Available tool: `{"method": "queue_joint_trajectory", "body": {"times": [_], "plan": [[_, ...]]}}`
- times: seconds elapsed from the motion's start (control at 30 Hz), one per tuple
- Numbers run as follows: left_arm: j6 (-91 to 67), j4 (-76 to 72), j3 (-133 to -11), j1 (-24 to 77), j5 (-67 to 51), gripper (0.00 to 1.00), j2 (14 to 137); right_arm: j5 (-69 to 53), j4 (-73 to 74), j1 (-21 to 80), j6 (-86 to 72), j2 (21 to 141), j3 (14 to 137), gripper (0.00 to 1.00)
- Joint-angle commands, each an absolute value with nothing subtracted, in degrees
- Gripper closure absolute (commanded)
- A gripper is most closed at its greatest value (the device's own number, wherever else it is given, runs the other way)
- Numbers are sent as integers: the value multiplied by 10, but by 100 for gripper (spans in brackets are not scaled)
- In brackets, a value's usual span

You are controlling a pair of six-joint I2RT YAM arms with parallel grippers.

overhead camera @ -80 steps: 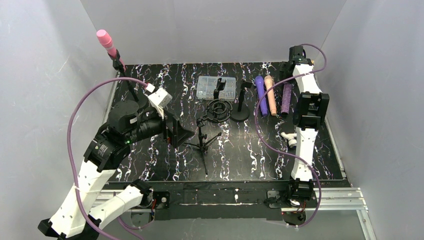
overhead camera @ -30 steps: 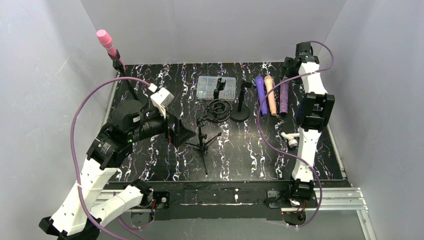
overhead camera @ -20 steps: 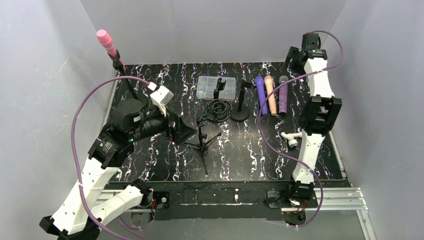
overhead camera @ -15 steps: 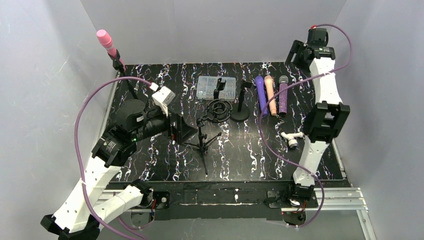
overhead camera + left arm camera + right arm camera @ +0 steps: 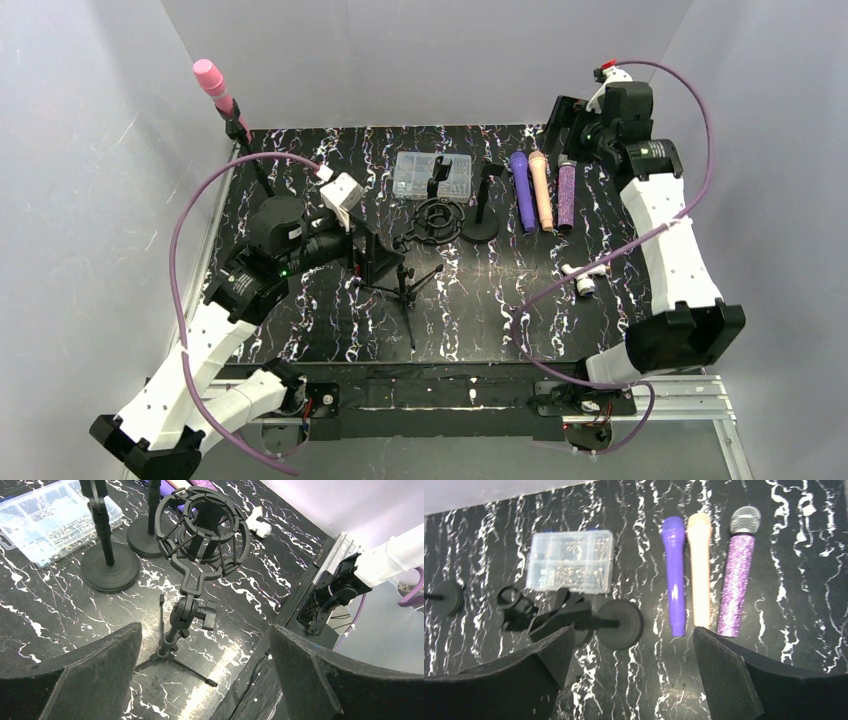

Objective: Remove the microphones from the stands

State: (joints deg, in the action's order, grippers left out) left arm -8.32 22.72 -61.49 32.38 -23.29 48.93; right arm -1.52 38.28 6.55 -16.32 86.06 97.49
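A pink microphone (image 5: pixel 209 76) sits clipped in a tall black stand (image 5: pixel 255 165) at the far left corner, with neither gripper near it. My left gripper (image 5: pixel 372 262) is open and hovers close to a small tripod stand (image 5: pixel 403 280) carrying an empty shock mount (image 5: pixel 205 530); nothing is between its fingers (image 5: pixel 100 670). My right gripper (image 5: pixel 562 125) is open and raised above the far right of the table. Below it a glittery purple microphone (image 5: pixel 736 595) lies flat beside a peach one (image 5: pixel 699 575) and a plain purple one (image 5: pixel 675 580).
A clear parts box (image 5: pixel 432 173) lies at the back centre. Two short desk stands with round bases (image 5: pixel 481 228) stand in front of it. A white adapter (image 5: pixel 583 277) lies on the right. Grey walls enclose the table on three sides.
My right arm has lifted up and back from the glittery microphone, which stays on the table, and its jaws have spread wider. My left arm has shifted only slightly beside the tripod stand.
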Motion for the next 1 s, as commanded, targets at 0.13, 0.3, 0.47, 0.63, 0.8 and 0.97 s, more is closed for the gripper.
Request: {"method": "queue_joint_trajectory", "body": {"times": [0.13,0.3,0.47,0.63,0.8,0.97], "plan": [[-40,185,-615,330,-260,2,533,-36,325,116,-194,752,896,2],[-25,176,-630,339,-252,7,574,-40,327,125,-197,730,885,2],[-11,179,-646,348,-239,21,608,-42,324,126,-198,724,879,2],[-4,190,-656,353,-234,38,628,-47,320,127,-199,726,881,2],[-3,192,-659,356,-229,60,634,-50,317,129,-200,729,883,2],[16,223,-681,359,-220,93,643,-48,317,131,-200,729,886,2]]}}
